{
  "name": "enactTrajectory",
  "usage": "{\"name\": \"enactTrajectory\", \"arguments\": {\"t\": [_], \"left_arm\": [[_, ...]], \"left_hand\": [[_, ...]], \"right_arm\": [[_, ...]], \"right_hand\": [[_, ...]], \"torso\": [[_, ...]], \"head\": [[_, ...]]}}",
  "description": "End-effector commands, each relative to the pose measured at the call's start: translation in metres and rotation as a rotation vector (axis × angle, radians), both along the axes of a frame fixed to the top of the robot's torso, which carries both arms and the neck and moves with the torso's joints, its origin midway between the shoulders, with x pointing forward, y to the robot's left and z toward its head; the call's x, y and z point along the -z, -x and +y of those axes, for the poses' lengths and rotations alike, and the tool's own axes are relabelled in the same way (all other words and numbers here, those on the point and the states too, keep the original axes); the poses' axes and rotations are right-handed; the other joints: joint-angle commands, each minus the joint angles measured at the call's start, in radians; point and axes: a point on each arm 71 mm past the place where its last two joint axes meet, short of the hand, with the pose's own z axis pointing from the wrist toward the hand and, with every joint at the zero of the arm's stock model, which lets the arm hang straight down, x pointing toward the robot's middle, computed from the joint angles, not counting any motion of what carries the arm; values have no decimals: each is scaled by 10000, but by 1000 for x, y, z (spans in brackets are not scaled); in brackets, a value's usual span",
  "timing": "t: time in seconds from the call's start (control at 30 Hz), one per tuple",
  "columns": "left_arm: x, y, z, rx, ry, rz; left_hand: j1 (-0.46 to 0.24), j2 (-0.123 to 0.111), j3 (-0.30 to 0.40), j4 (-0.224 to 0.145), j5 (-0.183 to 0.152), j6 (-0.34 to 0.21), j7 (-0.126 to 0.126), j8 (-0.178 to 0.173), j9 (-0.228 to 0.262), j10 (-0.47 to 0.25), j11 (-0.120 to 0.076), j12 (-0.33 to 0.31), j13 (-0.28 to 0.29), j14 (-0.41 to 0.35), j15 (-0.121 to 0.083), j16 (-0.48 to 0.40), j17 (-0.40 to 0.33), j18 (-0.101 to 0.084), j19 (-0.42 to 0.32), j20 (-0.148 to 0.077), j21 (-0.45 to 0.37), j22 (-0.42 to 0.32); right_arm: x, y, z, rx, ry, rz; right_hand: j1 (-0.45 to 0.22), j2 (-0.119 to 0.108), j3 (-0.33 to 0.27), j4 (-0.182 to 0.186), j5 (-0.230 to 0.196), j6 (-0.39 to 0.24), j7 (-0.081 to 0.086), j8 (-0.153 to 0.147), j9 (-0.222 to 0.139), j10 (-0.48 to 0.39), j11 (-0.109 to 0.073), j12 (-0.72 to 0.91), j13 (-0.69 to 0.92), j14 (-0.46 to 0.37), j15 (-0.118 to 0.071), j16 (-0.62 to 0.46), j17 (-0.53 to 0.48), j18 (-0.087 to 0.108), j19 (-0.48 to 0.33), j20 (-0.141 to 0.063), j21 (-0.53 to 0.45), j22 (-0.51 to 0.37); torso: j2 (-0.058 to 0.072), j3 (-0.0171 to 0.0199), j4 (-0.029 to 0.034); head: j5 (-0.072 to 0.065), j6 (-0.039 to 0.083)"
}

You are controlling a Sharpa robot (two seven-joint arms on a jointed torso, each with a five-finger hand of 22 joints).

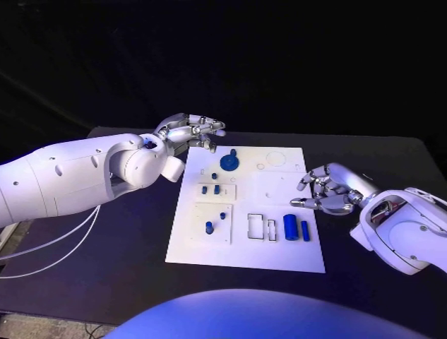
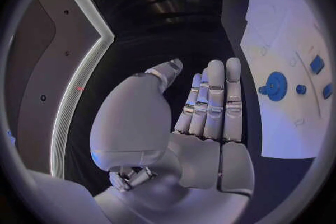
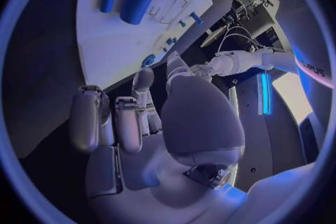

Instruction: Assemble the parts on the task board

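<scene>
The task board (image 1: 253, 233) lies flat in the middle of the surface (image 1: 121, 282). On it, a round blue part (image 1: 229, 161) sits near its far edge, small blue parts (image 1: 210, 189) stand left of centre, and two blue cylinders (image 1: 296, 229) lie near its right edge. The left hand (image 1: 193, 131) hovers by the board's far left corner, fingers straight, holding nothing. The right hand (image 1: 330, 191) hangs at the right edge, fingers loosely curled, empty.
</scene>
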Motion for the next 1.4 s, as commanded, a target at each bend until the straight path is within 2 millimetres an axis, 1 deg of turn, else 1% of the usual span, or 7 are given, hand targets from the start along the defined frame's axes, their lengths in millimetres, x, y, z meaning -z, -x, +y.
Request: {"name": "enactTrajectory", "arguments": {"t": [0.03,0.13,0.2,0.37,0.87,0.93,1.4], "left_arm": [[-1,0,-2,137,96,-71],[-1,1,-1,136,94,-70],[-1,1,-1,132,90,-69],[-1,1,-1,153,94,-64],[-1,1,1,126,70,-54],[-1,1,1,136,69,-58],[-1,1,1,167,59,-56]], "left_hand": [[56,38,-70,1,-33,-94,-4,37,-11,-50,-18,9,10,-86,-4,-66,-13,95,101,-2,-59,-16],[59,39,-74,2,-36,-92,-5,42,-10,-51,-18,9,11,-86,-4,-65,-14,95,103,-2,-63,-17],[59,39,-74,2,-36,-92,-5,42,-10,-51,-18,9,11,-86,-4,-65,-14,95,103,-2,-63,-17],[59,39,-74,2,-36,-92,-5,42,-10,-51,-18,9,11,-86,-4,-65,-14,95,103,-2,-63,-17],[59,44,-81,9,-40,-87,-7,53,-8,-54,-18,11,14,-86,-4,-64,-15,95,106,-2,-69,-18],[59,44,-81,9,-40,-87,-7,53,-8,-54,-18,11,14,-86,-4,-64,-15,95,106,-2,-69,-18],[59,44,-81,9,-40,-87,-7,53,-8,-54,-18,11,14,-86,-4,-64,-15,95,106,-2,-69,-18]], "right_arm": [[13,12,-10,522,381,960],[20,21,-14,598,755,985],[24,26,-15,627,1025,948],[32,32,-10,635,1370,835],[41,34,8,421,1547,984],[43,33,8,465,1599,1016],[56,26,17,480,2070,1284]], "right_hand": [[-52,143,-199,-1,-26,14,-81,241,186,636,-24,1685,1984,824,-65,217,1495,-183,375,-24,421,2111],[-48,133,-252,2,145,90,-117,365,273,1003,-51,2377,2846,877,-82,312,1789,-208,416,-37,565,2144],[-161,30,-327,11,502,213,-162,467,332,1301,-90,2844,3444,903,-109,357,1935,-226,446,-60,669,2168],[-532,-108,-405,25,1048,390,-231,581,390,1718,-147,3426,4222,940,-159,415,2131,-258,503,-102,842,2209],[-709,-39,-345,32,1254,496,-269,628,407,1861,-181,3609,4482,963,-185,446,2243,-282,544,-126,964,2240],[-740,-6,-327,31,1270,503,-272,627,405,1860,-184,3609,4485,963,-188,447,2244,-282,542,-128,963,2239],[-920,113,-261,33,1277,569,-292,644,402,1861,-197,3619,4515,965,-199,451,2258,-283,542,-139,973,2241]], "torso": [[-24,30,-57],[-26,41,-65],[-27,43,-65],[-13,14,4],[3,-19,-25],[-8,1,-16],[-6,12,-18]], "head": [[-225,0],[-312,0],[-380,0],[-513,0],[-437,0],[-424,0],[-375,0]]}}
